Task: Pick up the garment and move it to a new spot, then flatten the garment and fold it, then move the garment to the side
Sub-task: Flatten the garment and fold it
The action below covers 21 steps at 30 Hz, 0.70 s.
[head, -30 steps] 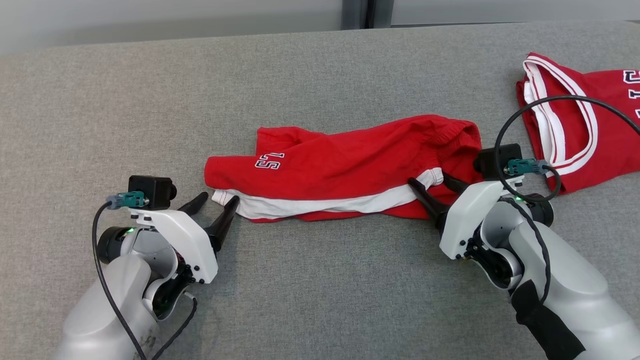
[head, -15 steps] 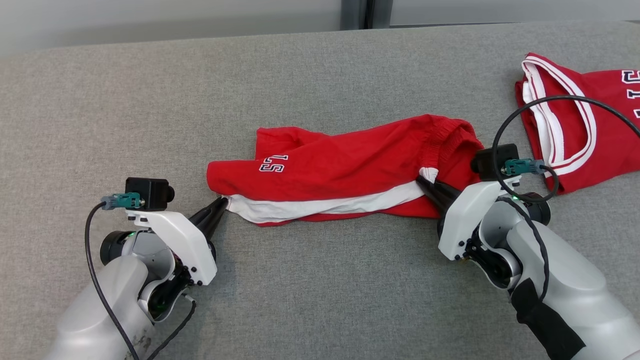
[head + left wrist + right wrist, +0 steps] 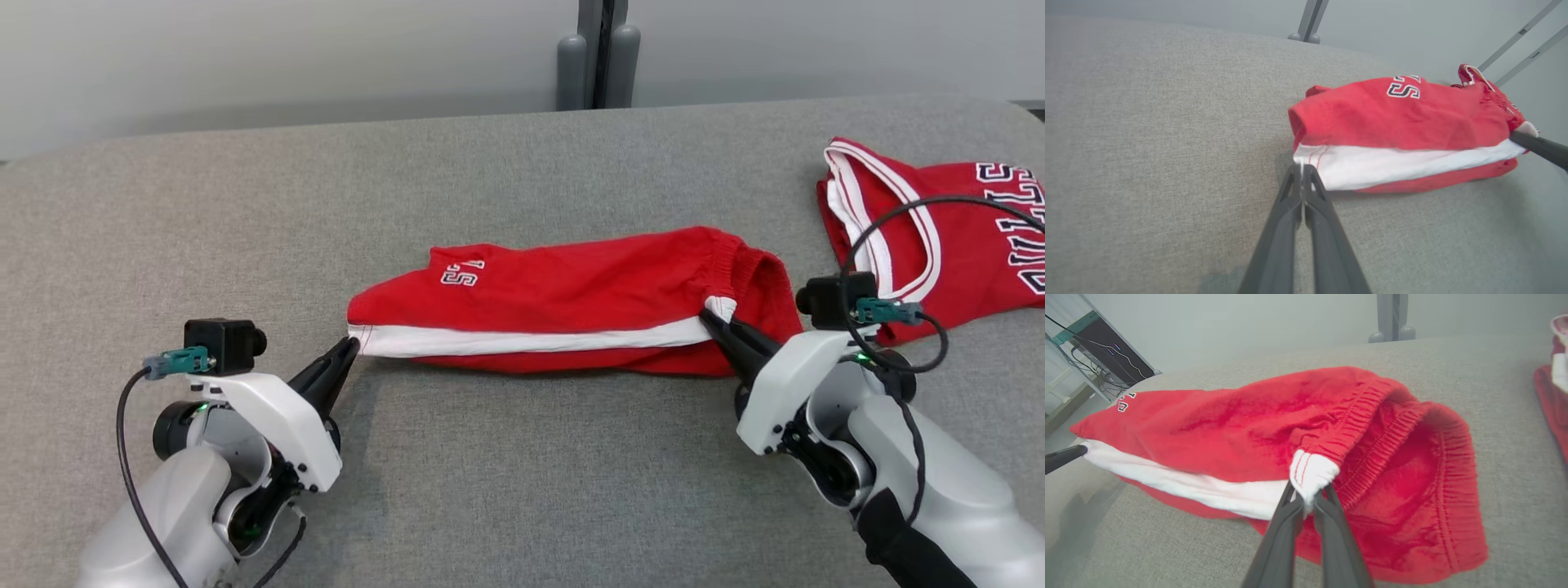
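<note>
Left claw (image 3: 352, 345) is pinching closed on the shorts (image 3: 571, 286) at the hem end of the white stripe (image 3: 531, 341), right claw (image 3: 707, 316) at its waistband end, cloth stretching between them over the worktop (image 3: 506, 482); advise lifting both together, level, lest the shallow left pinch slip.

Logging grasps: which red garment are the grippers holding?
The red shorts with a white side stripe, pinched at both ends; the red white-trimmed jersey lies apart.

Head camera: high, facing forward and down over the grey fabric-covered table (image 3: 522, 490). Left wrist camera: low, close, looking along the left gripper (image 3: 1302, 169) at the hem end of the red shorts (image 3: 1404, 122). Right wrist camera: low, close, facing their waistband end. All three share the shorts.
</note>
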Motion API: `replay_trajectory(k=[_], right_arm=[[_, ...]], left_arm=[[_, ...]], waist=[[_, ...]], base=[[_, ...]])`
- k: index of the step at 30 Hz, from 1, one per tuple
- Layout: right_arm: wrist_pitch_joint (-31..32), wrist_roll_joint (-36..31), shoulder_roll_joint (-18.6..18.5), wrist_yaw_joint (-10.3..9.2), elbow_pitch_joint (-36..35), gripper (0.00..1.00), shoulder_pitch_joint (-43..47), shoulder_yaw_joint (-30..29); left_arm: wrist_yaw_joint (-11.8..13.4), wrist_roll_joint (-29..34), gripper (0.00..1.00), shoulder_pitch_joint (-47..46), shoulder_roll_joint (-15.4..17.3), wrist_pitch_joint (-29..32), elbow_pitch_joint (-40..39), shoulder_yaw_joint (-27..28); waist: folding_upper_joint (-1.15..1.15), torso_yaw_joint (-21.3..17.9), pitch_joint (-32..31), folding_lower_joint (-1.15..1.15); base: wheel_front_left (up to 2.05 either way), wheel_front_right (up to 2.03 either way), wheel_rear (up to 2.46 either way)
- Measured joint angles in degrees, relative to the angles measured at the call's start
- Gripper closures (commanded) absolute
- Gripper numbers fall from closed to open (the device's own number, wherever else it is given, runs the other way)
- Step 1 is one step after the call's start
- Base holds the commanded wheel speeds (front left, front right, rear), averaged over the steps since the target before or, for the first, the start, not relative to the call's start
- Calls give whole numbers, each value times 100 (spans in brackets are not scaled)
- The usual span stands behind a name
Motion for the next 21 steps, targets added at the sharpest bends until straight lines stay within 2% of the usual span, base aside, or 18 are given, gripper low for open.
replay_trajectory(k=[6, 10, 13, 16, 21], right_arm=[[-321, 152, -368, 1, -556, 100, 559, -180], [-525, 160, -631, 1, -1203, 100, 977, -464], [-616, 158, -776, 1, -1786, 100, 1383, -740], [-666, 101, -876, 1, -2399, 100, 1875, -1111], [-573, -278, -890, 1, -3360, 100, 2747, -1987]], left_arm=[[4, -133, 100, 399, 158, -193, -544, 54], [182, -175, 100, 724, 328, -377, -1236, 162], [383, -286, 100, 1040, 449, -471, -1920, 294], [695, -269, 100, 1309, 626, -515, -2616, 366], [1204, -248, 100, 1702, 826, -554, -3634, 468]], waist=[[0, 52, -317, 0], [0, 91, -444, 0], [0, 109, -491, 0], [0, 151, -524, 0], [0, 206, -636, 0]], base=[[0, 0, 0], [0, 0, 0], [0, 0, 0], [0, 0, 0], [0, 0, 0]])
